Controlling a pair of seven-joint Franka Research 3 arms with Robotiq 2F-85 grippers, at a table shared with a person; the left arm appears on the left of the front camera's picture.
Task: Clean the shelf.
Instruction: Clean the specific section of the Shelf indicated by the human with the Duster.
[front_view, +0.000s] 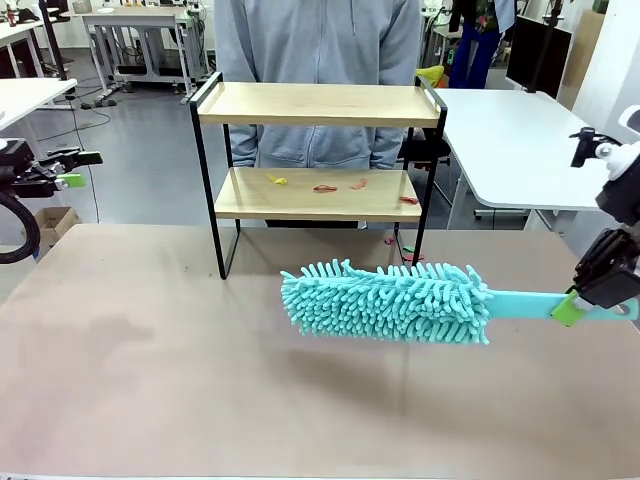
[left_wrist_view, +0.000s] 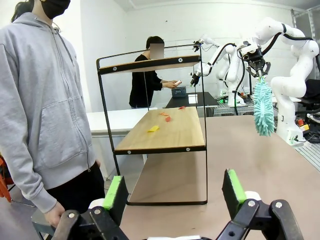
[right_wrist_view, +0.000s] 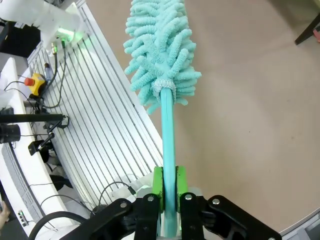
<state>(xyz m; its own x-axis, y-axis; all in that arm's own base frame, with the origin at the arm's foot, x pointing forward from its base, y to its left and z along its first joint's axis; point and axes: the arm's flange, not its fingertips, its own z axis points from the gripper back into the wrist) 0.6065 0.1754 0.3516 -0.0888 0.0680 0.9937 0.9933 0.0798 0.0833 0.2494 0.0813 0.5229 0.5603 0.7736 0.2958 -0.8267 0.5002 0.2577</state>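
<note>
The shelf (front_view: 320, 104) stands at the table's far middle, two wooden boards in a black frame. Small coloured scraps (front_view: 325, 187) lie on its lower board (left_wrist_view: 165, 131). My right gripper (front_view: 570, 308) is shut on the flat handle (right_wrist_view: 167, 135) of a teal fluffy duster (front_view: 390, 300). It holds the duster level above the table, in front of the shelf and apart from it. In the right wrist view the green pads (right_wrist_view: 158, 186) clamp the handle. My left gripper (left_wrist_view: 173, 190) hangs open and empty off the table's left side (front_view: 75, 170), facing the shelf's end.
A person in a grey hoodie (front_view: 318, 60) stands right behind the shelf. A few scraps (front_view: 408, 257) lie on the brown table (front_view: 200, 380) by the shelf's right foot. A white table (front_view: 520, 140) stands at the back right.
</note>
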